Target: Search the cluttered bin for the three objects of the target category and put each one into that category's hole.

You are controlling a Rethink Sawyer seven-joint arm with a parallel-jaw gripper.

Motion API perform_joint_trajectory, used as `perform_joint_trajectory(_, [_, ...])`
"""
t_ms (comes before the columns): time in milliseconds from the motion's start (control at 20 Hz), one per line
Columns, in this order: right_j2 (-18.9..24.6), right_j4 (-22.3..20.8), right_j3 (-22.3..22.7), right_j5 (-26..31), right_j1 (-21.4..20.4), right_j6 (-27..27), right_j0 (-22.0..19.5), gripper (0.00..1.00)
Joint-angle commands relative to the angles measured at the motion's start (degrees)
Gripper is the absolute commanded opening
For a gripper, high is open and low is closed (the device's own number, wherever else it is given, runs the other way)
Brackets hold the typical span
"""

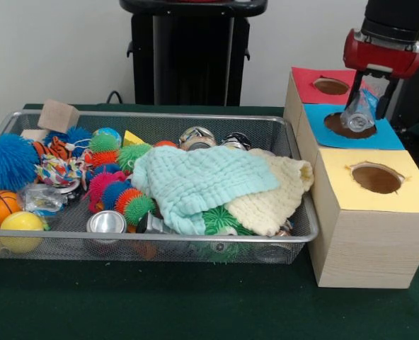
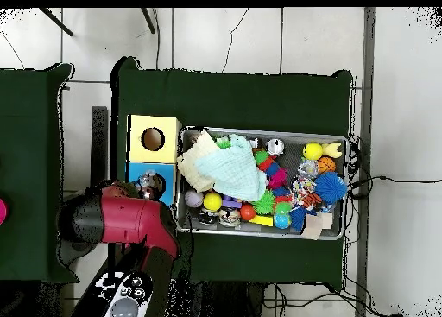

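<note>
Hanging over the blue-topped wooden box [image 1: 358, 131], the red and black arm's pincer [image 1: 360, 106] is clenched on a crumpled clear plastic bottle [image 1: 356, 113], tilted with its lower end right at the mouth of the round hole in the blue top [image 1: 349, 126]. That placement reads as a drop about to happen: the bottle is lined up with the hole so that letting go would send it straight in. From overhead, the same bottle [image 2: 150, 182] shows as a shiny lump on the blue square, beside the arm's red housing.

A red-topped box [image 1: 316, 83] sits behind and a yellow-topped box [image 1: 372, 205] in front, all three in a row hard against the wire mesh bin [image 1: 160, 244], likely to keep the carry short. On the dark green bench [image 1: 160, 304] the bin is crowded: a pale mint cloth [image 1: 195, 184] and a cream cloth [image 1: 273, 195] are draped over much of the pile, probably hiding more items. A silver can [image 1: 106, 223] lies near the front wall among spiky rubber balls [image 1: 114, 191]. A blue spiky ball [image 1: 8, 161] sits at the end farthest from the boxes.
</note>
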Motion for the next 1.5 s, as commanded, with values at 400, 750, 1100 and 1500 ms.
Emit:
perform_joint_trajectory(400, [3.2, 1.1, 0.7, 3.5, 0.2, 11.1, -3.6, 1.0])
perform_joint_trajectory(750, [5.2, 1.1, 1.6, 2.5, -0.1, 9.9, -5.4, 1.0])
perform_joint_trajectory(1100, [5.7, 0.9, 2.2, 3.9, -1.6, 9.0, -6.3, 1.0])
perform_joint_trajectory(1500, [4.7, 0.3, 2.5, 8.2, -4.5, 8.8, -6.0, 1.0])
